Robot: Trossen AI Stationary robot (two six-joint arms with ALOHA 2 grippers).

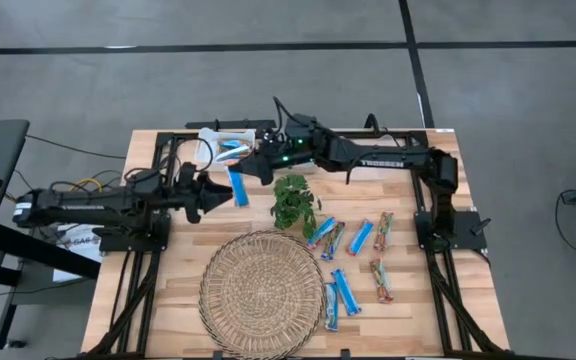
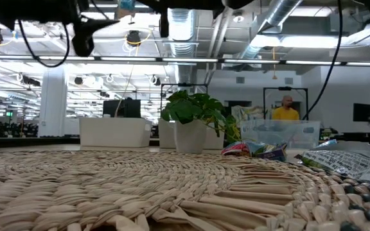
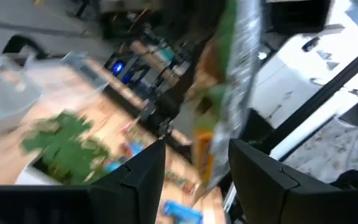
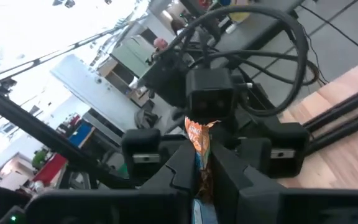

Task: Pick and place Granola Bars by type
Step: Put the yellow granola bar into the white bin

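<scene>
- We are seeing the left gripper (image 1: 236, 190) reaching from the table's left side toward the middle, up off the table, with a blue granola bar (image 1: 237, 187) between its part-open fingers.
- In the left wrist view the left gripper's fingers (image 3: 146, 169) are closing on a bar (image 3: 219, 112) standing between them; it is blurred, with green, orange and foil showing.
- The right gripper (image 1: 250, 165) is reaching across the back of the table toward the left one, and the two grippers are sitting near each other.
- In the right wrist view the right gripper's fingers (image 4: 179, 163) are pinching the same orange-topped bar (image 4: 199, 138), with the other arm's gripper (image 4: 211, 134) part open around it from the far side.
- The loose granola bars (image 1: 360, 237) are lying on the wooden table (image 1: 168, 300) to the right of the plant (image 1: 294, 202), some blue, a few reddish.
- Two more blue bars (image 1: 340, 296) are lying just beside the right edge of the woven mat (image 1: 260, 292).
- A white tray (image 1: 226, 142) is sitting at the back of the table with light-blue items inside.
- In the low view a person in yellow (image 2: 286, 110) is standing in the room behind.
</scene>
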